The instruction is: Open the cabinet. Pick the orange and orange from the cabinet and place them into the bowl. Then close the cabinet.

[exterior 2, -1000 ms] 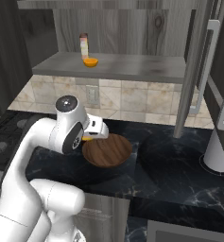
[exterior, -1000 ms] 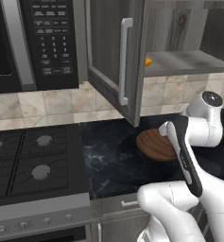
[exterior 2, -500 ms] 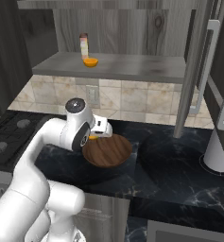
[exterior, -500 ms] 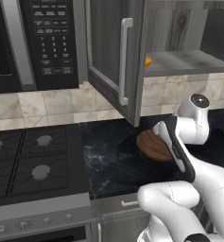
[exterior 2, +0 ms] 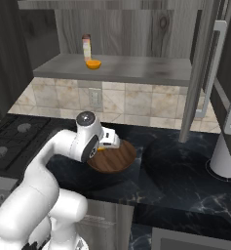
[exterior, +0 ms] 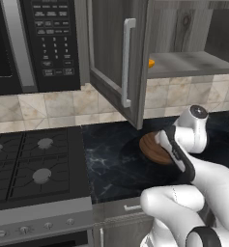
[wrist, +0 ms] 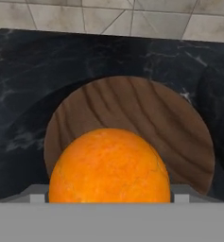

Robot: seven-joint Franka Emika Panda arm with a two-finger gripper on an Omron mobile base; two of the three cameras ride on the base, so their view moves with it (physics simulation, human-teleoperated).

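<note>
The cabinet (exterior: 113, 58) stands open. In the left base view its left door swings out toward the camera at upper centre, just right of the black microwave (exterior: 34, 43) in the upper left. The stove (exterior: 34, 166) fills the lower left. Right of the door's silver handle, the shelf orange (exterior: 151, 63) peeks out on the grey cabinet shelf. Below it, right of centre, the wooden bowl (exterior: 152, 147) sits on the dark marble counter (exterior: 111, 164), partly hidden behind my arm.

In the right base view the shelf orange (exterior 2: 93, 64) lies at upper left of centre on the cabinet (exterior 2: 146, 68) shelf, just in front of a slim upright bottle (exterior 2: 86, 46). Lower down, left of centre, my end effector (exterior 2: 107, 144) hangs at the bowl's left rim, and a sliver of the held orange (exterior 2: 104, 145) shows between it and the bowl (exterior 2: 114, 158). The counter (exterior 2: 185, 185) stretches off to the right, under the open right-hand door.

In the hand view the held orange (wrist: 108, 165) fills the lower centre, close to the lens. My end effector (wrist: 108, 194) is clamped on this fruit, its jaws spread wide around it. Behind the fruit the bowl (wrist: 146, 118) shows its striped grain, directly beneath, so the held orange is above the bowl and not resting in it.
</note>
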